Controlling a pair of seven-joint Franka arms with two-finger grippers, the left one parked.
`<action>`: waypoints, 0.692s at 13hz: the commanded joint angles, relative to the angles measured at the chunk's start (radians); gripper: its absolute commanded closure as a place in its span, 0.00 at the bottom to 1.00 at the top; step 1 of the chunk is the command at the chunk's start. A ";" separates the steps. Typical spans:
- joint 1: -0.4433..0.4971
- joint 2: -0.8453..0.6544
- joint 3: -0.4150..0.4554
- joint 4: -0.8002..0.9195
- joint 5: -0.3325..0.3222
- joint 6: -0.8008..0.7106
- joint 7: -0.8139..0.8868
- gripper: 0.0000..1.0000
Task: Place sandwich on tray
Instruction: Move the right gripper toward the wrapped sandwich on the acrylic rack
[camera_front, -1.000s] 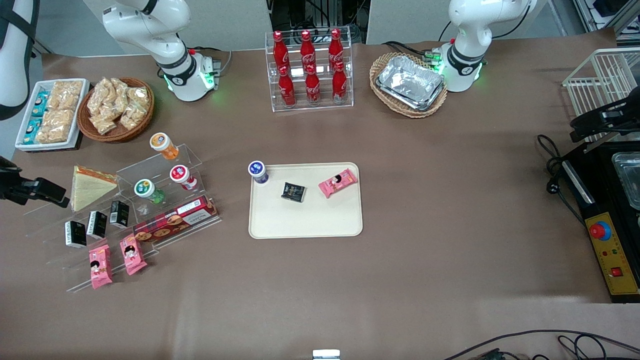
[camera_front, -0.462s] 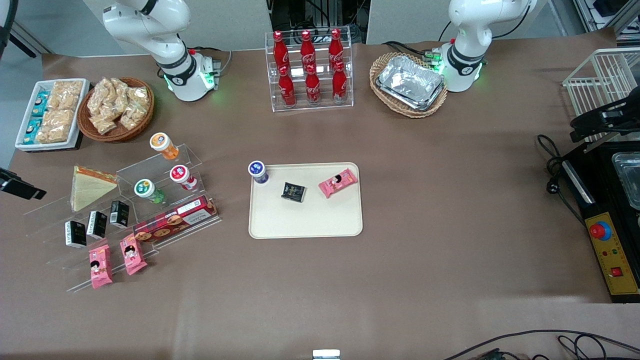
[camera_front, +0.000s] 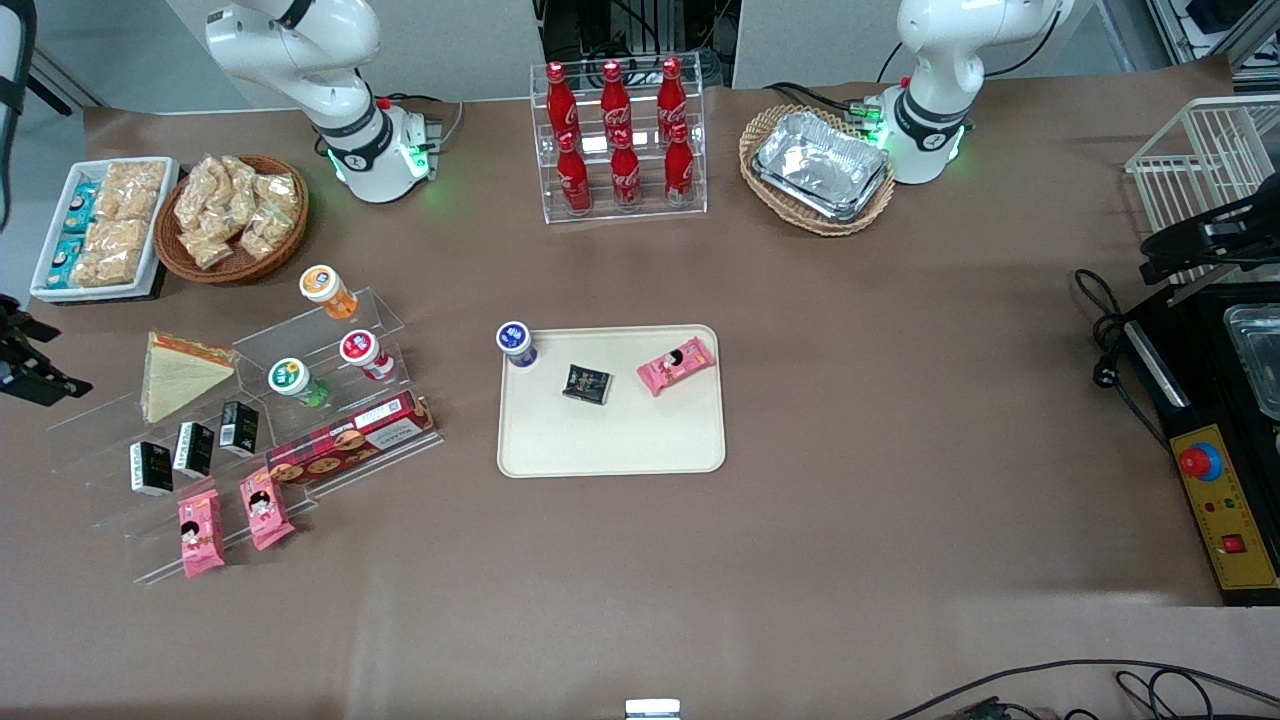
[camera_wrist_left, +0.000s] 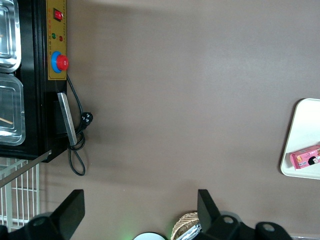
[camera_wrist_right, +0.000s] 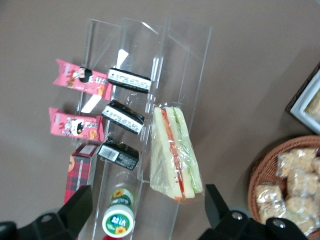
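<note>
Packets in pink lie nearest the front camera on the lowest step of a clear acrylic stand, toward the working arm's end of the brown surface, with a row of small black boxes one step farther up. Farther from the camera again, on the upper step, lies the sandwich: a triangular wedge in clear wrap, its broad face pale cream, with a strip of orange and green filling along the edge away from the camera. The right wrist view looks down on its cut edge, where three pale bread layers alternate with a red-orange band and a green one, and the glossy wrap creases loosely around the wedge. Beside the sandwich on the same stand stands a green-lidded cup. The hand is at the edge of the front view, just beside the sandwich and clear of it; its two dark fingers stand well apart, nothing between them, the wedge lying in the gap's direction below. The tray, cream-beige with rounded corners, lies at the middle of the surface, well apart from the sandwich, and carries a blue-lidded cup, a black box and a pink packet.
</note>
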 joint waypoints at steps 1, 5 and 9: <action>0.004 -0.073 0.004 -0.167 -0.028 0.127 0.154 0.00; -0.025 -0.142 0.003 -0.322 -0.027 0.263 0.209 0.00; -0.048 -0.165 0.003 -0.409 -0.028 0.310 0.228 0.00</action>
